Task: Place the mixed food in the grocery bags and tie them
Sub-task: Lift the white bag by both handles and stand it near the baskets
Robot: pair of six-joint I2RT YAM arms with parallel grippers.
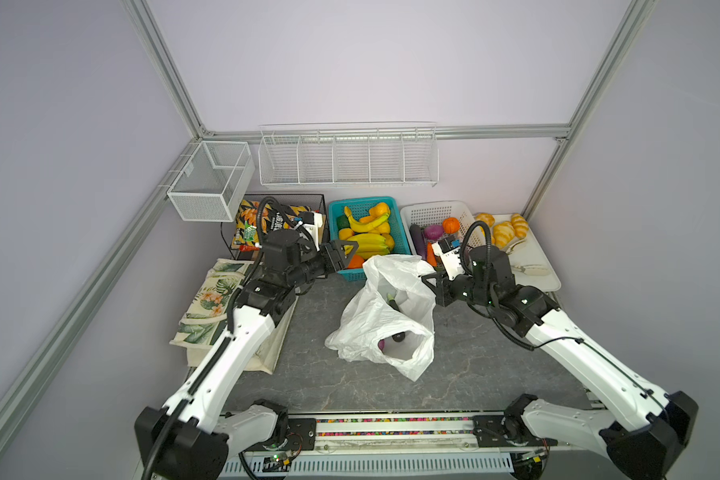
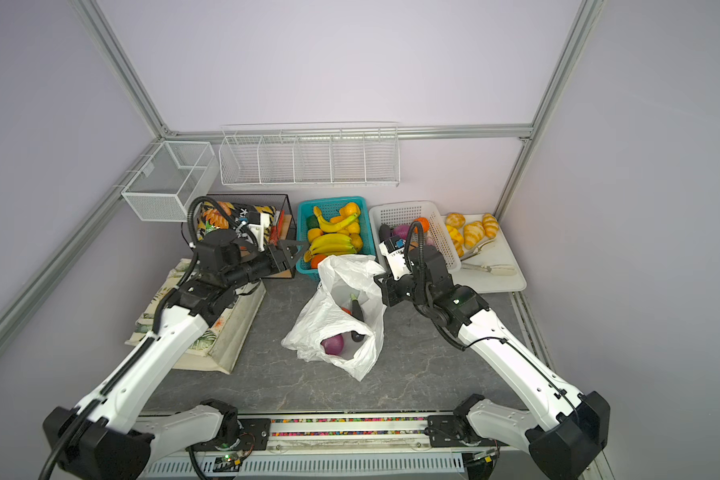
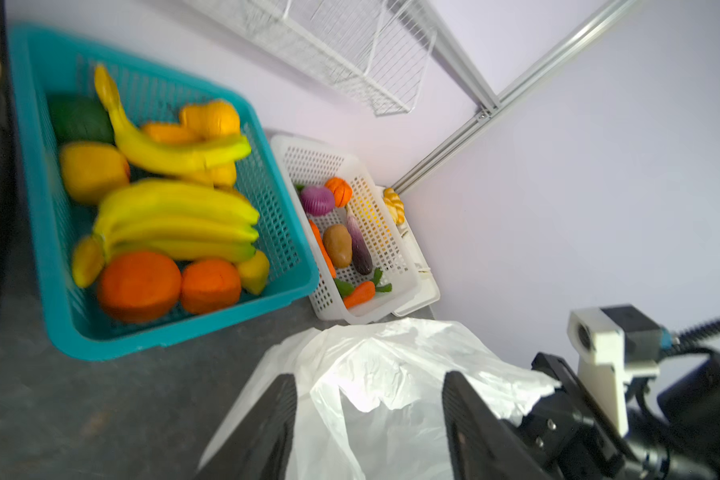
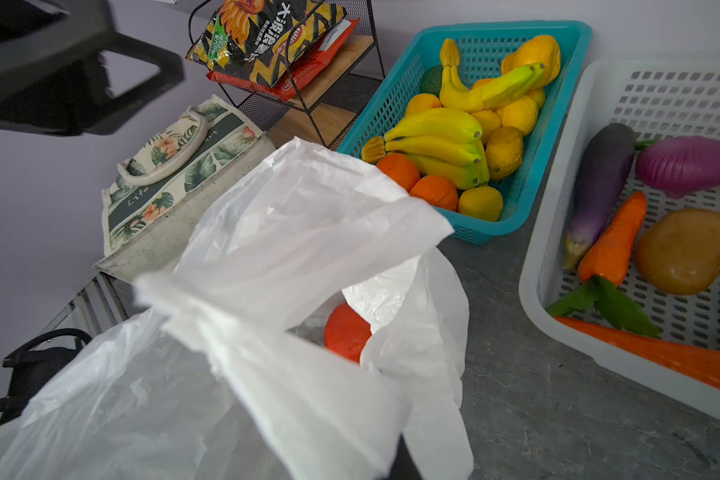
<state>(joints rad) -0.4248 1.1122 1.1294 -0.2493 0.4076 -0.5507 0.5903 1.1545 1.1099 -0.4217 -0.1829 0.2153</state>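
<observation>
Step in hand: closing up the thin crinkly white plastic bag [image 1: 360, 322]; it looks loaded, and tying is not yet begun.
Bag place: middle of the grey marbled counter [image 1: 495, 365], slumped open, far end raised.
Contents: purple toy onion [image 2: 333, 344] and the round end of a dark toy eggplant [image 2: 357, 336] at the near end; the rest of the eggplant [image 2: 356, 309] and red toy tomato [image 4: 347, 332] farther in.
Right hand [image 1: 429, 279]: jaws together, clamped on the bag's far right edge, holding it up.
Left hand [image 1: 348, 254]: jaws apart and holding nothing, just left of the bag's far end, by the teal plastic basket [image 1: 400, 224]. Whether it touches the film, cannot tell.
Other bag: cream canvas tote with leaf print and pale rope handles [image 4: 171, 178], lying flat at left under the left arm; contents hidden.
Next move, judged: the left hand needs to find the free far-left edge and close on film only, then both hands cross the ends.
Caution: thin film slips and bunches, and a hard pull may spill the vegetables.
</observation>
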